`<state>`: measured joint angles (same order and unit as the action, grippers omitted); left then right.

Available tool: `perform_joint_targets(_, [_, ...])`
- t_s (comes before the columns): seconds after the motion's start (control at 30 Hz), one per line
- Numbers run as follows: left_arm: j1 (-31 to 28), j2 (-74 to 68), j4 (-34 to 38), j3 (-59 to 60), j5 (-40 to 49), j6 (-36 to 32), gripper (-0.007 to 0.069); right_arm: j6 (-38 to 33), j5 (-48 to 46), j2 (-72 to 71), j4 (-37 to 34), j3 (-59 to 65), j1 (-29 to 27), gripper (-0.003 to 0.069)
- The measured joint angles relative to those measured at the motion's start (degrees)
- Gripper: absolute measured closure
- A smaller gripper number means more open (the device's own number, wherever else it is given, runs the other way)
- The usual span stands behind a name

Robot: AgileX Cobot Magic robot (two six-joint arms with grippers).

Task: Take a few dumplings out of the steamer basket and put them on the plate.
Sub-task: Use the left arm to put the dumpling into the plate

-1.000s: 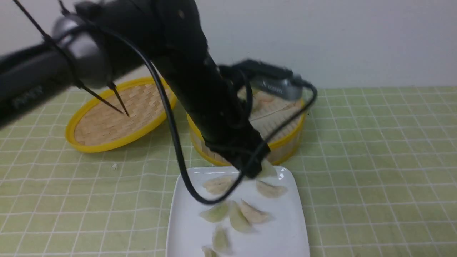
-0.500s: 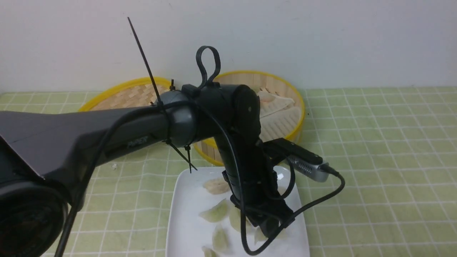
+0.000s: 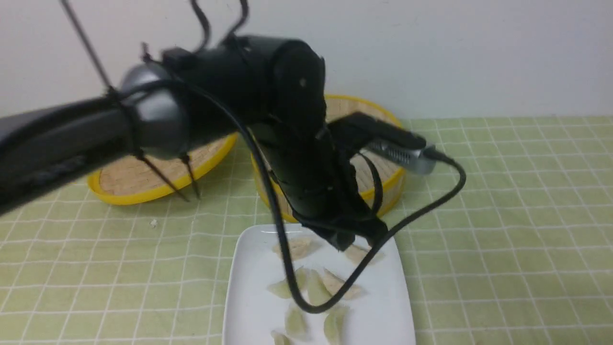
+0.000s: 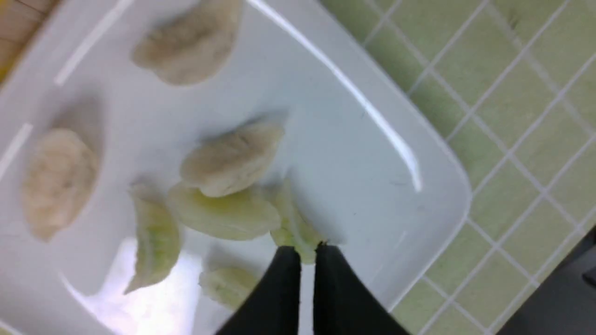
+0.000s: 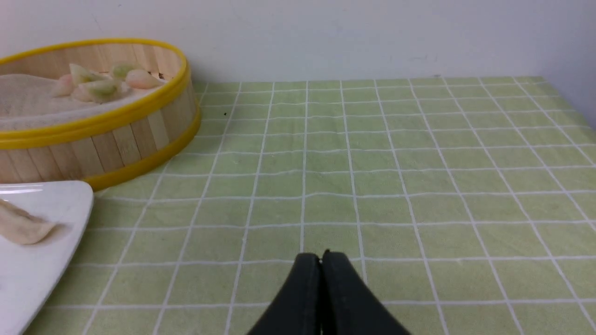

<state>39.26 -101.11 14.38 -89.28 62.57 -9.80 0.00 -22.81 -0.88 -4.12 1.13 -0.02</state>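
The white plate (image 3: 383, 311) lies at the near middle with several pale and green dumplings (image 3: 342, 285) on it. My left gripper (image 3: 352, 242) hangs over the plate's far part. In the left wrist view the gripper (image 4: 305, 249) is open by a narrow gap and holds nothing, and a green dumpling (image 4: 293, 228) lies on the plate (image 4: 372, 186) just past its tips. The steamer basket (image 3: 388, 189) stands behind the plate, mostly hidden by the arm. In the right wrist view it (image 5: 116, 135) holds more dumplings (image 5: 100, 86). My right gripper (image 5: 320, 256) is shut and empty over the cloth, to the right of the plate (image 5: 28, 270).
The shallow woven lid (image 3: 143, 182) lies to the left of the basket. A green checked cloth (image 3: 503, 215) covers the table. A white wall runs close behind. The left arm's cable (image 3: 431, 206) loops over the plate's right side.
The left gripper came down on the plate's near right part with a dumpling, then rose back toward the basket. One more green dumpling now lies at the plate's near edge.
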Motion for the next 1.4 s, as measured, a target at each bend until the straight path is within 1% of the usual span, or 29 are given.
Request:
perform_joint_targets(0.03, [0.0,2.0,0.0,0.5,-1.0,0.3,0.062,0.0,0.0,0.0,0.0,0.0,0.0,0.0673])
perform_joint_targets(0.13, [0.0,14.5,0.3,6.1,-8.8,0.6,0.0631,0.0,0.0,0.0,0.0,0.0,0.0,0.0673])
perform_joint_targets(0.17, [0.0,14.5,0.3,6.1,-8.8,0.6,0.0631,0.0,0.0,0.0,0.0,0.0,0.0,0.0673])
perform_joint_targets(0.23, [0.0,23.7,0.8,13.4,-15.6,0.7,0.0631,0.0,0.0,0.0,0.0,0.0,0.0,0.0673])
perform_joint_targets(0.3, [0.0,28.9,1.0,19.2,-20.7,0.8,0.0631,0.0,0.0,0.0,0.0,0.0,0.0,0.0673])
perform_joint_targets(0.4, [0.0,34.2,1.7,25.9,-25.5,0.8,0.0631,0.0,0.0,0.0,0.0,0.0,0.0,0.0673])
perform_joint_targets(0.57, [0.0,41.5,1.8,33.1,-25.3,-1.8,0.0631,0.0,0.0,0.0,0.0,0.0,0.0,0.0673])
perform_joint_targets(0.7, [0.0,46.5,1.1,33.7,-25.4,-2.6,0.0631,0.0,0.0,0.0,0.0,0.0,0.0,0.0673])
perform_joint_targets(0.8, [0.0,50.0,-2.0,33.7,-25.2,-2.1,0.0631,0.0,0.0,0.0,0.0,0.0,0.0,0.0673])
perform_joint_targets(0.93, [0.0,57.0,-9.5,33.7,-20.9,2.6,0.0631,0.0,0.0,0.0,0.0,0.0,0.0,0.0673])
perform_joint_targets(1.03, [0.0,61.1,-14.9,33.7,-17.5,8.4,0.0631,0.0,0.0,0.0,0.0,0.0,0.0,0.0673])
perform_joint_targets(1.13, [-0.2,65.3,-22.0,35.0,-16.5,15.9,0.0631,0.0,0.0,0.0,0.0,0.0,0.0,0.0673])
perform_joint_targets(1.17, [-0.9,68.2,-24.2,37.2,-16.9,18.1,0.0631,0.0,0.0,0.0,0.0,0.0,0.0,0.0673])
perform_joint_targets(1.23, [-3.3,70.9,-25.1,40.0,-18.7,19.1,0.0631,0.0,0.0,0.0,0.0,0.0,0.0,0.0673])
perform_joint_targets(1.33, [-10.2,76.7,-24.1,47.3,-23.8,18.7,0.0631,0.0,0.0,0.0,0.0,0.0,0.0,0.0673])
perform_joint_targets(1.37, [-14.1,79.5,-23.0,51.4,-26.2,17.7,0.0631,0.0,0.0,0.0,0.0,0.0,0.0,0.0673])
perform_joint_targets(1.4, [-16.8,81.4,-22.1,54.4,-28.1,16.6,0.0631,0.0,0.0,0.0,0.0,0.0,0.0,0.0673])
